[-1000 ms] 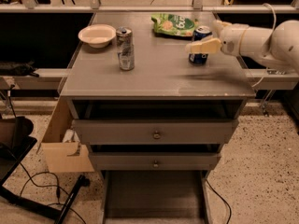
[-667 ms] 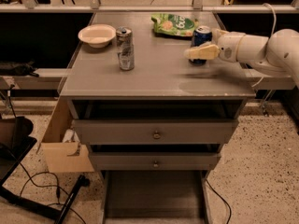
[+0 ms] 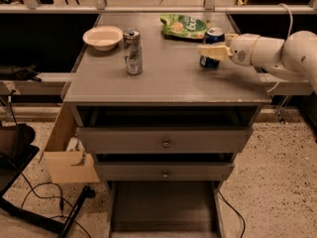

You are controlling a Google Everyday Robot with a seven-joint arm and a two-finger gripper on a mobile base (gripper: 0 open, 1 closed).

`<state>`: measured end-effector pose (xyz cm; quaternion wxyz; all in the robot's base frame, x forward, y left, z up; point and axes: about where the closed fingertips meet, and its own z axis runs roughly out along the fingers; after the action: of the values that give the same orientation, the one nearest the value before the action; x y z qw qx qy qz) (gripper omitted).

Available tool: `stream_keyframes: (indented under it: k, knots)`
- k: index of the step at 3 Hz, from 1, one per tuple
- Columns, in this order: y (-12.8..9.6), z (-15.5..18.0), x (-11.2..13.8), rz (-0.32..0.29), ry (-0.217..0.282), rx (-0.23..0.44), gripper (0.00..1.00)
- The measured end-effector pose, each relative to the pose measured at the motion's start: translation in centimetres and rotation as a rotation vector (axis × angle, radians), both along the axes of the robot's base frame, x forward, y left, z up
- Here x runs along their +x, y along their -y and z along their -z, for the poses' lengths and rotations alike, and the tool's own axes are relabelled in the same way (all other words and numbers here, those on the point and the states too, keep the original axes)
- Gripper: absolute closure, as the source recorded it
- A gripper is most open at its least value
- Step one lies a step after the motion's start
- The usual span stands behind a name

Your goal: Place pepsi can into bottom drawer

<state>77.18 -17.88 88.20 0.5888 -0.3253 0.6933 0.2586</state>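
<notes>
The pepsi can (image 3: 214,35), dark blue with a silver top, stands upright on the grey cabinet top (image 3: 163,78) at the back right. My gripper (image 3: 212,51) reaches in from the right on a white arm and is at the can, crossing the front of its lower half. The can still rests on the cabinet top. The bottom drawer (image 3: 163,207) is pulled out at the foot of the cabinet, a wide shallow grey tray with nothing in it.
A taller slim silver can (image 3: 132,52) stands left of centre on the top. A white bowl (image 3: 103,36) is at the back left, a green snack bag (image 3: 185,26) behind the pepsi can. Two upper drawers with knobs (image 3: 166,143) are slightly open. A cardboard box (image 3: 64,155) sits at the cabinet's left.
My gripper has barely moved at the pepsi can, and still overlaps its front. The can and the other things have not moved.
</notes>
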Motion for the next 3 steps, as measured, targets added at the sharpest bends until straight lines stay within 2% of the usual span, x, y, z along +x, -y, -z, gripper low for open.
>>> stream_keyframes:
  k: [1, 2, 3]
  knots:
    - [0.0, 0.0, 0.0, 0.0, 0.0, 0.0, 0.66]
    - [-0.1, -1.0, -0.3, -0.016, -0.005, -0.027, 0.89]
    - [0.6, -4.3, -4.5, -0.039, -0.016, -0.036, 1.0]
